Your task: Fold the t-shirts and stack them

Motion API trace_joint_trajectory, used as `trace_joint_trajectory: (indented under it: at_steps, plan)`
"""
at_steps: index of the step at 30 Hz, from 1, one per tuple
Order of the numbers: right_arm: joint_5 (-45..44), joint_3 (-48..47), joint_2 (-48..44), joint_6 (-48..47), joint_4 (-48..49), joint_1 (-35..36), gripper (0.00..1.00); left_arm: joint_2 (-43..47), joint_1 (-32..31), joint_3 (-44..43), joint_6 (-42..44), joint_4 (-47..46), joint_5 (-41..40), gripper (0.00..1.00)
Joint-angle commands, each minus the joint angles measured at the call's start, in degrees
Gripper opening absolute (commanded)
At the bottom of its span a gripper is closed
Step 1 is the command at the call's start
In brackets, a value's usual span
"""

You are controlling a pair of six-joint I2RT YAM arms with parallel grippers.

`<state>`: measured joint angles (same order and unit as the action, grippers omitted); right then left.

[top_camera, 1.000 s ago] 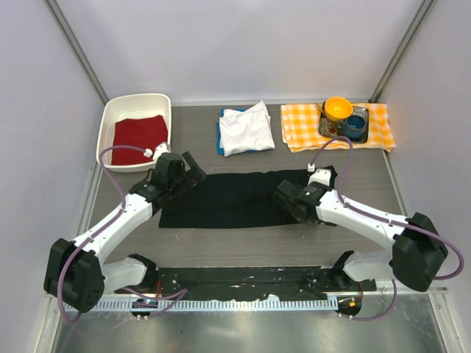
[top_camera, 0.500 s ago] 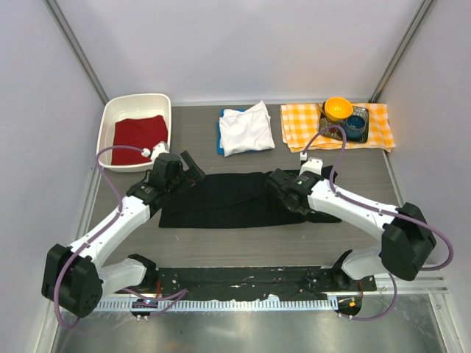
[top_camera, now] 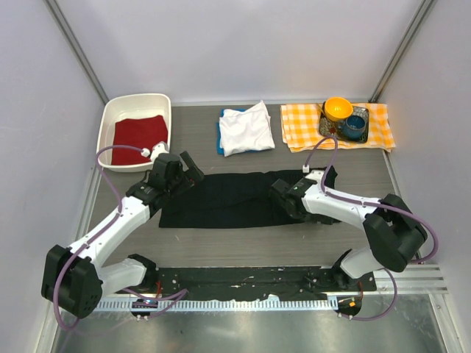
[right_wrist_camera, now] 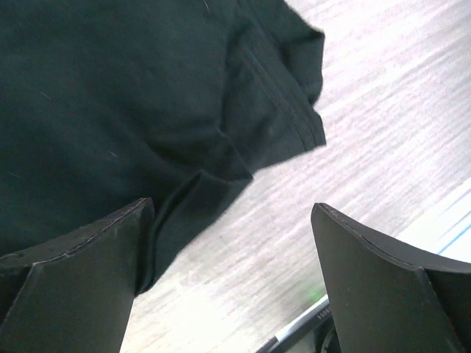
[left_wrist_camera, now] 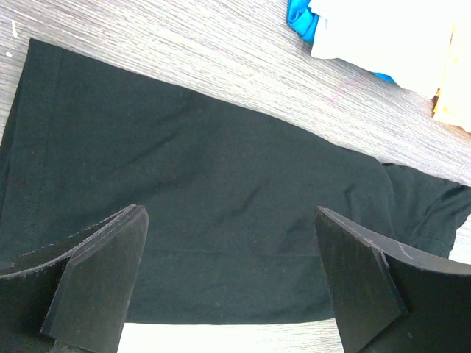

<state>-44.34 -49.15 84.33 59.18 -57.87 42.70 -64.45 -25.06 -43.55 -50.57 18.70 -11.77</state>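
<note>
Judging the black t-shirt [top_camera: 224, 200] limp, light, prone to bunching; pinch hem corners. Wide open, holding nothing: left tool [left_wrist_camera: 228, 213], right tool [right_wrist_camera: 232, 206].

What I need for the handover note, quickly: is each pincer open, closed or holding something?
Left pincer: open, holding nothing, above the black t-shirt.
Right pincer: open, holding nothing, over that shirt's edge.

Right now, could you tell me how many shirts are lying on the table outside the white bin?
3: a black shirt flat in the middle, a white shirt folded at the back, a blue shirt under it, mostly hidden.
</note>
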Motion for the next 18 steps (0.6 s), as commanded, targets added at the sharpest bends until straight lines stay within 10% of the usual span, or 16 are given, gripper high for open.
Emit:
trace_joint_trajectory:
  at_steps: [1,13,18]
  plan:
    - [2.2,3.3,-2.5,8.0,-4.4,2.5,0.94,1.3,-0.2,0.4,0.0,-1.3,-0.4,1.00]
    - [-2.4,-2.6,-5.7,21.2,-15.6,14.2,0.96,1.8,-0.2,1.8,-0.3,-2.2,0.4,1.00]
    - [-4.7,-4.5,-11.3,3.4,3.9,8.3,0.97,2.1,-0.2,1.6,0.2,-1.5,0.4,1.00]
